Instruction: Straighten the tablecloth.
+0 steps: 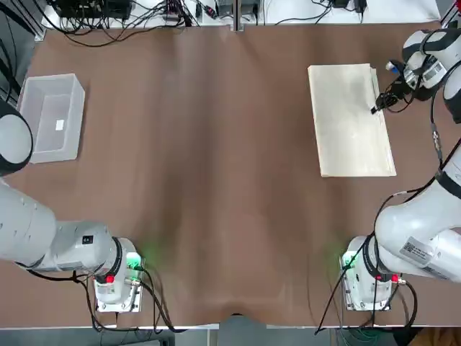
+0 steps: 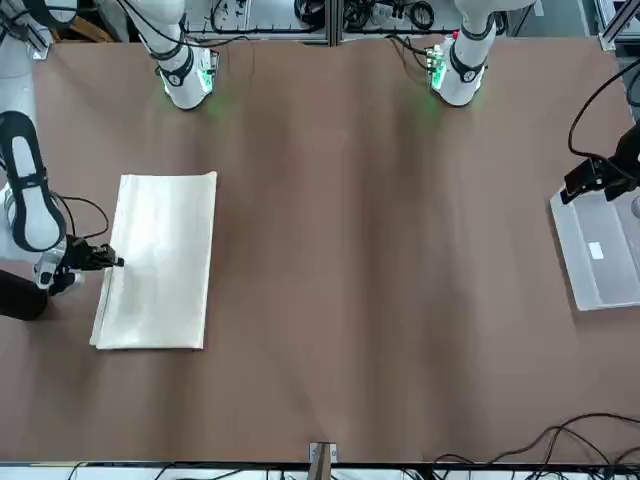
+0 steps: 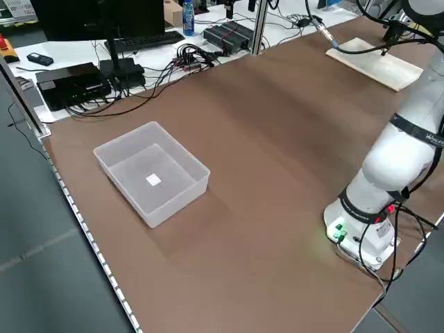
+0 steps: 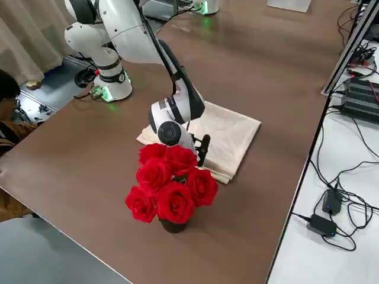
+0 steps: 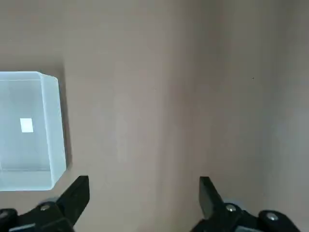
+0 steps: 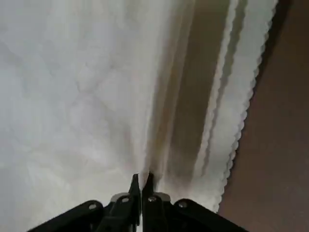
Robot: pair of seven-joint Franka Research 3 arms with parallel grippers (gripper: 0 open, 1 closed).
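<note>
Tablecloth (image 1: pixel 351 119) lies folded on brown table (image 1: pixel 202 158), approx 2 o'clock from centre in top view. R gripper (image 6: pixel 141 180) pinched tight on cloth's top layer at its outer edge. L gripper (image 5: pixel 144 191) fingers wide apart, nr clear bin (image 1: pixel 50 117) at 9 o'clock.

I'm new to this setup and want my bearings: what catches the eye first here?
The folded cream tablecloth lies on the brown table's right side, with the right gripper shut on a pinch of its top layer at its outer edge. A bunch of red roses stands just beyond that edge. A clear plastic bin sits far left, near the idle, open left gripper.
</note>
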